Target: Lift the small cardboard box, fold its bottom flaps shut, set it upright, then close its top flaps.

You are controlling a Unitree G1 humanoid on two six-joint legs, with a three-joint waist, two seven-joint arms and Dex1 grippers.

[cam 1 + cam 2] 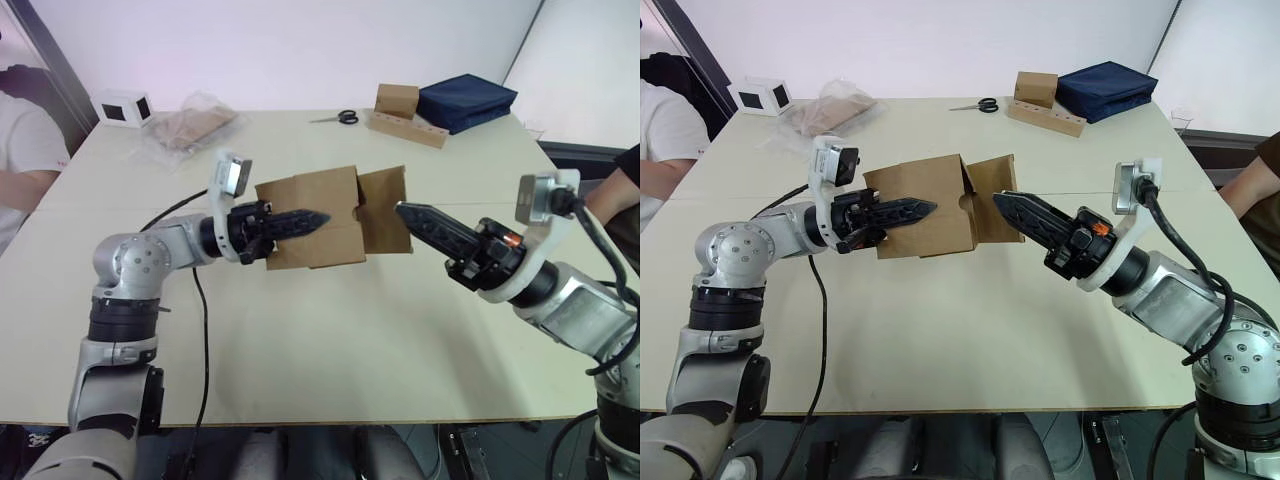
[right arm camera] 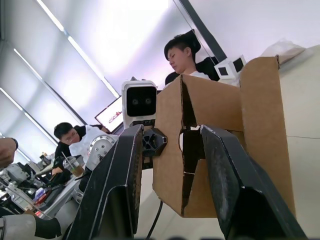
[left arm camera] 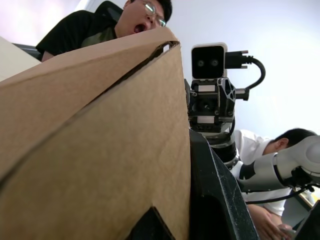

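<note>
Box (image 1: 320, 225) held off the counter (image 1: 330, 340), lying on its side; interior not visible. Left hand (image 1: 290, 222) is clamped on its wall, black fingers (image 1: 300, 218) lying along the front face. One flap (image 1: 385, 208) stands open at the end facing the right hand (image 1: 1015, 210), whose fingers are spread, tips just beside that flap. At the counter's far edge: scissors (image 1: 340, 117), blue bag (image 1: 465, 100), brown cube on a holed strip (image 1: 405, 115), plastic-wrapped bundle (image 1: 195, 125), white box (image 1: 125, 106). Plain brown corrugated cardboard, unprinted.
</note>
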